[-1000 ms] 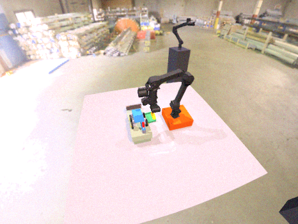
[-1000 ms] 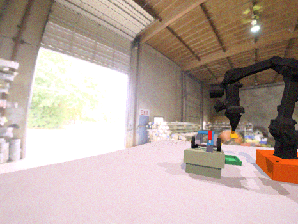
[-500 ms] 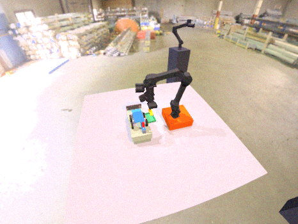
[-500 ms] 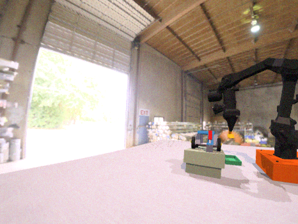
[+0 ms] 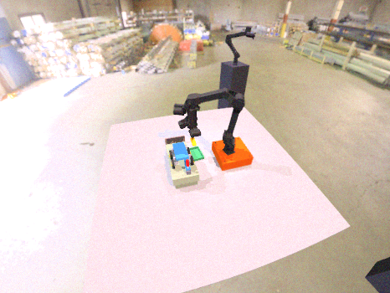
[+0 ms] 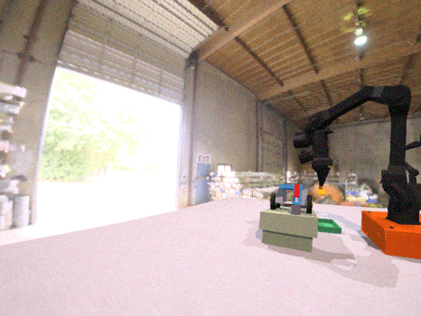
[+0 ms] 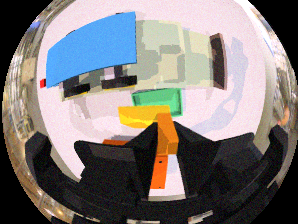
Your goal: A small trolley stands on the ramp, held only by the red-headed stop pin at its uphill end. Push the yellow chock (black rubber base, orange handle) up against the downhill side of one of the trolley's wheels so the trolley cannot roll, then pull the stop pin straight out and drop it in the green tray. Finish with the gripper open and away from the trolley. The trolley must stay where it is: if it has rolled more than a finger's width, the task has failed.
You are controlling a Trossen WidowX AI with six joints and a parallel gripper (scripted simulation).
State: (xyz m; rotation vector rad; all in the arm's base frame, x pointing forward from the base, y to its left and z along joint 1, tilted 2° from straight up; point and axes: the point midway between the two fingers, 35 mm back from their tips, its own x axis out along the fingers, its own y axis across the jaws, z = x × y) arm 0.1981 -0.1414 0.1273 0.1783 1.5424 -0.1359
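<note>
My gripper [image 5: 193, 136] [image 6: 321, 186] [image 7: 164, 125] is shut on the orange handle of the yellow chock [image 5: 193, 142] [image 6: 322, 192] [image 7: 137, 116]. It holds the chock in the air, near the green tray [image 6: 332, 230] [image 7: 180, 102] and beside the ramp [image 5: 186, 181] [image 6: 289, 223] [image 7: 201, 72]. The trolley [image 5: 180, 151] [image 7: 95, 47], with a blue top and black wheels, stands on the ramp. The red-headed stop pin [image 5: 187, 163] [image 6: 296, 190] stands at its uphill end; its red head also shows at the left in the wrist view [image 7: 43, 83]. The chock's black base is not clearly visible.
A dark brown board [image 5: 175, 140] [image 7: 219, 62] stands across the ramp's low end. The arm's orange base [image 5: 232, 155] [image 6: 393, 239] is on the tray's far side from the ramp. A dark pedestal with another arm stands behind.
</note>
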